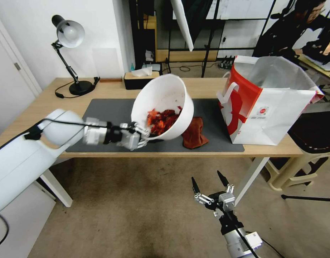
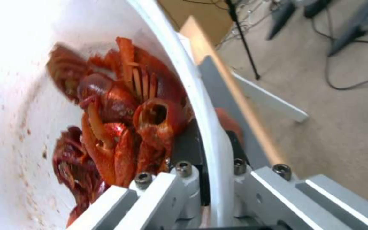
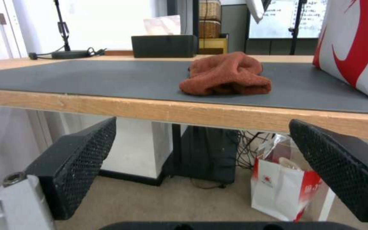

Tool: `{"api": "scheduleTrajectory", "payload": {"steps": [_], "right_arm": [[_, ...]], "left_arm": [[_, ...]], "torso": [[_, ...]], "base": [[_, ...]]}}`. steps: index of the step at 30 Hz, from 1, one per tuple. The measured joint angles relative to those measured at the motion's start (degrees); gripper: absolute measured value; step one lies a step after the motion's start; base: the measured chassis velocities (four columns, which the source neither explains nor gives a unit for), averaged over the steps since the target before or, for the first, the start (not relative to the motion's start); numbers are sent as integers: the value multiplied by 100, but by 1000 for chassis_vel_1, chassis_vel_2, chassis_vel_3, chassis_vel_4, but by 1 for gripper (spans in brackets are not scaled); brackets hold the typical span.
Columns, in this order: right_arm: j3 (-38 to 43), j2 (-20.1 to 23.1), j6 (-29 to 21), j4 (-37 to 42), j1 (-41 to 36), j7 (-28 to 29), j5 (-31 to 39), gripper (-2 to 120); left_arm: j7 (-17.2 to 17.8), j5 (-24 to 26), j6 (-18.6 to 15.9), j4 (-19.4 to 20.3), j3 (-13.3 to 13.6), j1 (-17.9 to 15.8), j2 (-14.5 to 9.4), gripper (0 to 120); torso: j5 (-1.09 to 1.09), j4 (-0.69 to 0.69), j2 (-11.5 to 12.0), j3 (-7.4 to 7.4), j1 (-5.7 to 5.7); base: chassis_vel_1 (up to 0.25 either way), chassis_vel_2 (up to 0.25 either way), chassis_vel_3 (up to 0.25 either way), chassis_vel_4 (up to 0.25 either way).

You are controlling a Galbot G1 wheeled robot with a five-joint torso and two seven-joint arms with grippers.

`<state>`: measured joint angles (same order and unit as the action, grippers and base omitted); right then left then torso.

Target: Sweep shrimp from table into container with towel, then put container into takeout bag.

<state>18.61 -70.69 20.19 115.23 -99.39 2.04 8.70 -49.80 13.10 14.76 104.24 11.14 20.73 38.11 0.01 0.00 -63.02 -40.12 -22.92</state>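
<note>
The left gripper (image 2: 209, 179) at 6 o'clock clamps the round white plastic container's rim (image 2: 201, 105); glossy red-orange shrimp (image 2: 124, 118) lie piled inside at 9 o'clock.

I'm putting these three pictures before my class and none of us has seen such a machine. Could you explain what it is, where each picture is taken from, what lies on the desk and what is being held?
It is a wheeled robot with two arms. The wide picture comes from a camera on its head, looking down at the table. The other two come from cameras on its wrists.

The left gripper is shut on the rim of the container, a white bowl, holding it tilted above the table's grey mat, with the red shrimp piled inside. The left wrist picture shows them close up.

The right gripper hangs in front of the table, below its edge, fingers open, holding nothing.

On the mat lie the crumpled towel and, standing to the right, the takeout bag. Behind them are a desk lamp and a black tissue box.
</note>
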Motion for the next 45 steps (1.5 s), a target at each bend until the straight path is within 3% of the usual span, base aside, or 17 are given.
{"api": "scheduleTrajectory", "payload": {"steps": [3, 4, 8, 11, 12, 15, 16, 19, 20, 22, 24, 27, 28, 30, 32, 34, 45], "right_arm": [[16, -21, 9, -21, -48, -10, -14, 100], [16, -21, 9, -21, -48, -10, -14, 100], [20, -42, 32, -47, -63, -28, -29, 100], [19, -84, 40, -66, -52, -41, -54, 100], [19, -84, 40, -66, -52, -41, -54, 100], [14, -110, 46, -91, -39, -44, -78, 100], [14, -110, 46, -91, -39, -44, -78, 100], [14, -133, 50, -94, -36, -50, -105, 100], [14, -133, 50, -94, -36, -50, -105, 100], [23, -149, 51, -87, -36, -54, -114, 100], [23, -150, 51, -86, -36, -54, -114, 100], [67, -168, 79, -92, -48, -72, -116, 100], [67, -168, 79, -92, -48, -72, -116, 100], [83, -174, 95, -116, -52, -80, -115, 100], [84, -176, 96, -119, -51, -81, -115, 100], [87, -196, 97, -144, -33, -82, -113, 100], [87, -220, 71, -201, 26, -89, -113, 100]], "left_arm": [[88, -2, -14, -381, 327, -489, 386, 0], [88, -2, -14, -381, 327, -489, 386, 0], [187, 2, -21, -795, 802, -1007, 754, 0], [281, 6, -19, -1269, 1222, -1540, 1178, 0], [281, 6, -19, -1269, 1222, -1540, 1178, 0], [343, -13, -7, -1759, 1491, -2023, 1688, 0], [343, -13, -7, -1759, 1491, -2023, 1688, 0], [373, -39, 6, -2189, 1578, -2362, 2225, 0], [373, -39, 6, -2189, 1578, -2362, 2225, 0], [431, -55, 14, -2543, 1624, -2625, 2635, 0], [435, -57, 15, -2560, 1626, -2637, 2652, 0], [527, -260, 174, -3323, 1655, -3099, 3319, 0], [527, -260, 174, -3323, 1655, -3099, 3319, 0], [589, -317, 235, -3786, 1665, -3339, 3665, 0], [602, -323, 244, -3875, 1664, -3382, 3735, 0], [651, -389, 334, -4237, 1660, -3547, 4058, 0], [724, -543, 460, -4700, 1832, -3792, 4817, 0]], "torso": [[0, -1, 0, 0, 0], [0, -1, 0, 0, 0], [-1, 0, 0, 0, 0], [0, 0, 0, 1, 0], [0, 0, 0, 1, 0], [2, 0, 0, 1, 0], [2, 0, 0, 1, 0], [1, -3, 0, 1, 0], [1, -3, 0, 1, 0], [2, -1, 0, 1, 0], [2, -1, 0, 0, 0], [1, -1, -1, 0, 0], [1, -1, -1, 0, 0], [0, 0, -1, 1, 0], [0, 1, -1, 0, 0], [1, 1, -1, 1, 0], [1, -1, -1, 1, 1]], "base": [[0, 0, 0, 0], [0, 0, 0, 0], [0, 0, 0, 0], [0, 0, 0, 0], [0, 0, 0, 0], [0, 0, 0, 0], [0, 0, 0, 0], [0, 0, 0, 0], [0, 0, 0, 0], [0, 0, 0, 0], [0, 0, 0, 0], [0, 0, 0, 0], [0, 0, 0, 0], [0, 0, 0, 0], [0, 0, 0, 0], [0, 0, 0, 0], [0, 0, 0, 0]]}}
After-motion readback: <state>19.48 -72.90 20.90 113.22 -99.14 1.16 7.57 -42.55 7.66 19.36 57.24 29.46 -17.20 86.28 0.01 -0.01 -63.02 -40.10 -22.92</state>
